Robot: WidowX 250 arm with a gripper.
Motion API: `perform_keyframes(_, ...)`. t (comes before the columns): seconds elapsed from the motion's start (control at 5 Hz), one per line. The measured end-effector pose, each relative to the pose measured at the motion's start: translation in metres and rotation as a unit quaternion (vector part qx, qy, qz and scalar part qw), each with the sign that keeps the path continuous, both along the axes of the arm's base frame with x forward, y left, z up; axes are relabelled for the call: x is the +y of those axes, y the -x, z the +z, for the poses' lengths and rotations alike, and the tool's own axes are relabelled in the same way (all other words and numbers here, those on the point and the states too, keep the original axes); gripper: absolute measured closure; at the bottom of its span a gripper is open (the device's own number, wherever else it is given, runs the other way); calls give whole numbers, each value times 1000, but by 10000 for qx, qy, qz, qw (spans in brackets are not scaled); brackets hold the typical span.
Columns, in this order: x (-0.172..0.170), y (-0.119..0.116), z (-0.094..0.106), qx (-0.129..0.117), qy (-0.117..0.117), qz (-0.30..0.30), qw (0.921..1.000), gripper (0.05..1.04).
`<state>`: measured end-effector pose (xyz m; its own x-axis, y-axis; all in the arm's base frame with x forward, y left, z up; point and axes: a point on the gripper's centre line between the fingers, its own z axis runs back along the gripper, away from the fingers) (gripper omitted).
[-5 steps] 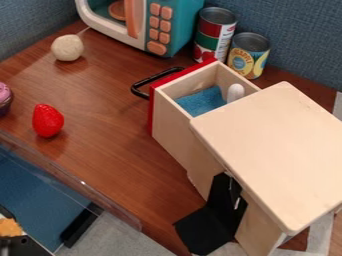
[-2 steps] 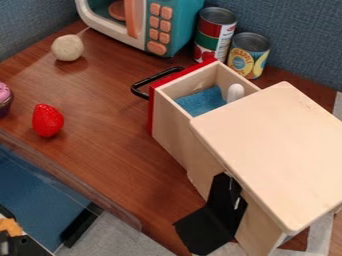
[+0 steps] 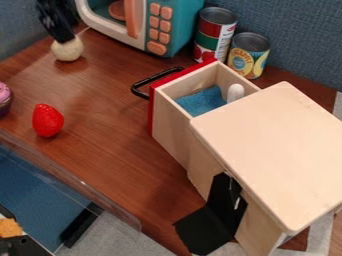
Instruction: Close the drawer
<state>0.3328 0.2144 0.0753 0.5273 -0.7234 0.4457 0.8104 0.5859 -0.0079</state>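
Hanging at the upper left of your view, the black gripper (image 3: 64,36) has its lower end right at the top of the white ball (image 3: 67,49); whether they touch, you cannot tell, nor can you tell how wide the gripper stands. Just beside it, toward the right, is the teal and white toy microwave (image 3: 177,22). Farther off, down and to the right of the gripper and well apart from it, you have the drawer (image 3: 170,127): pulled open, pale wood with a red front, its black handle (image 3: 137,90) facing the gripper's side. Inside lie a blue cloth-like piece (image 3: 202,101) and a white rounded thing (image 3: 235,92). Farthest is the wooden cabinet (image 3: 274,150).
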Motion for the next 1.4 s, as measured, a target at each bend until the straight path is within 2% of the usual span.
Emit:
perform_keyframes(0.2,-11,-14,-20,-175,-460,-698,9963,85)
perform_keyframes(0.4,-17,-26,-31,-358,-809,-1202,9888,85)
perform_keyframes(0.6,-30,-26,-42,-361,-976,-1792,9783,85)
perform_keyframes(0.8,-49,-21,-53,-243,-967,-2313,9678,85)
perform_keyframes(1.0,-71,-7,-63,-296,-1044,-2590,9598,85)
perform_keyframes(1.2,-93,5,-60,-443,-1147,-2864,9502,85)
perform_keyframes(1.4,-105,6,-64,-533,-1268,-2948,9456,85)
